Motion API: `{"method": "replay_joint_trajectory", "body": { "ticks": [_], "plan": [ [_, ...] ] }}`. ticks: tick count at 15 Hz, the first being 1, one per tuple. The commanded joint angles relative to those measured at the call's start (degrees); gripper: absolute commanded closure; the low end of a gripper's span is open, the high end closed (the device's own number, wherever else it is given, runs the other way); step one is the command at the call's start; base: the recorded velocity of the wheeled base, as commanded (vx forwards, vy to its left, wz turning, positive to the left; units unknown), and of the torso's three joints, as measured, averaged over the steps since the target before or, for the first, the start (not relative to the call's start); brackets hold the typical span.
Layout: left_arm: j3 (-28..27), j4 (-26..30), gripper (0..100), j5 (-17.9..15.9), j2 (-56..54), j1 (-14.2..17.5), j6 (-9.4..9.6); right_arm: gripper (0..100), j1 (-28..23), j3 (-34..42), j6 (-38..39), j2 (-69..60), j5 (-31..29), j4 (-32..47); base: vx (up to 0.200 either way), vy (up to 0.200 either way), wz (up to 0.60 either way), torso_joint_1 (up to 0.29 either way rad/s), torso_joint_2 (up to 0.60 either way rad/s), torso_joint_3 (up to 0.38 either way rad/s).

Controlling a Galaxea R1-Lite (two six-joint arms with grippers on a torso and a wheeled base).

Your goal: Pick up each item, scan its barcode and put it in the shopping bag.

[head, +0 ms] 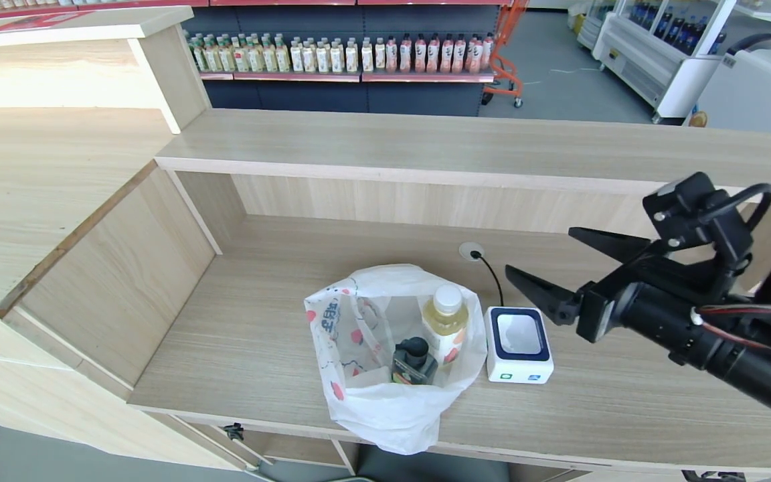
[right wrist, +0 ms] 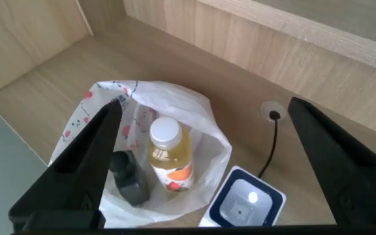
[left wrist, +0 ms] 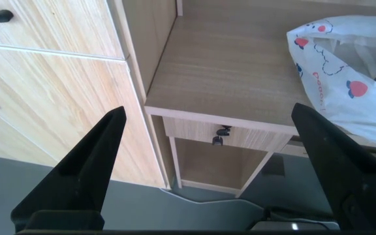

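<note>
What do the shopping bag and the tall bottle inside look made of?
Shopping bag: thin plastic film, likely; it is crumpled, glossy and half see-through. Bottle: seemingly clear plastic, since yellowish liquid shows through; white cap looks matte plastic.

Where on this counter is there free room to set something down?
Bare wood lies between the shopping bag and the left side panel, and right of the scanner, under the open right gripper. It is crowded where bag and scanner sit close together, with the cable behind.
</note>
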Motion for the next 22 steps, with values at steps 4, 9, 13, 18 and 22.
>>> {"method": "replay_joint_trajectory", "body": {
  "ticks": [4,9,13,18,22],
  "plan": [
    [0.0,0.0,0,0.0,0.0,0.0,-0.02,0,-0.2,3.8,2.4,-28.8,-11.5,30.6,0.000,0.000,0.00,0.000,0.00,0.000],
    [0.0,0.0,0,0.0,0.0,0.0,-0.02,0,-0.1,4.7,2.6,-29.1,-15.5,31.2,0.000,0.000,0.00,0.000,0.00,0.000],
    [0.0,0.0,0,0.0,0.0,0.0,-0.02,0,-0.1,6.1,3.0,-28.5,-15.8,27.3,0.000,0.000,0.00,0.000,0.00,0.000],
    [0.0,0.0,0,0.0,0.0,0.0,-0.02,0,-0.6,7.6,3.6,-25.9,-16.3,20.0,0.000,0.000,0.00,0.000,0.00,0.000],
    [0.0,0.0,0,0.0,0.0,0.0,-0.02,0,-19.1,14.2,3.0,-32.5,-1.2,21.3,0.000,0.000,0.00,0.000,0.00,0.000]
  ]
}}
